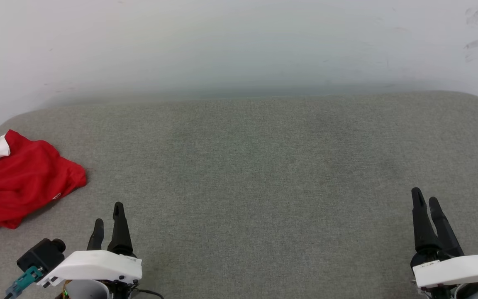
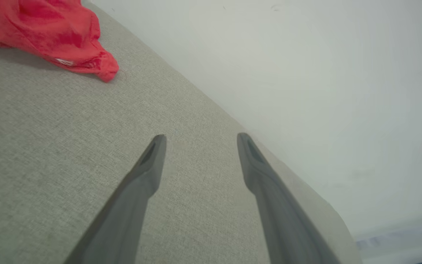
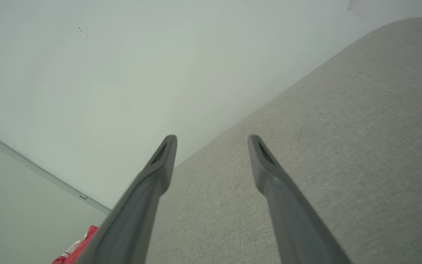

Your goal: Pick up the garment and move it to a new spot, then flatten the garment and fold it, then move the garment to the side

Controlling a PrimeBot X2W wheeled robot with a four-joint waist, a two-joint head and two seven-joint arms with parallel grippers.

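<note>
Head view recorded the garment (image 1: 23, 178) at the far left edge of the grey fabric-covered worktop (image 1: 243, 166). It lay crumpled in a loose red heap, with a white sleeve and striped trim showing on its left side, and part of it ran past the frame edge.

To the right of the heap and nearer the robot, the left gripper (image 1: 108, 212) stood over the worktop, apart from the cloth. Left wrist view showed its 2 fingers (image 2: 148, 172) spread wide and released, with grey fabric between them. The garment sat at that view's upper left, well clear of both tips.

A pale wall (image 1: 239, 45) rose behind the worktop's far edge, scuffed at its upper right.

At the lower right of the head view, the right gripper (image 1: 425, 195) was positioned above the worktop, well apart from the garment. Right wrist view showed its 2 fingers parted and grasping nothing. A sliver of red and white cloth was visible at that view's bottom left corner.
</note>
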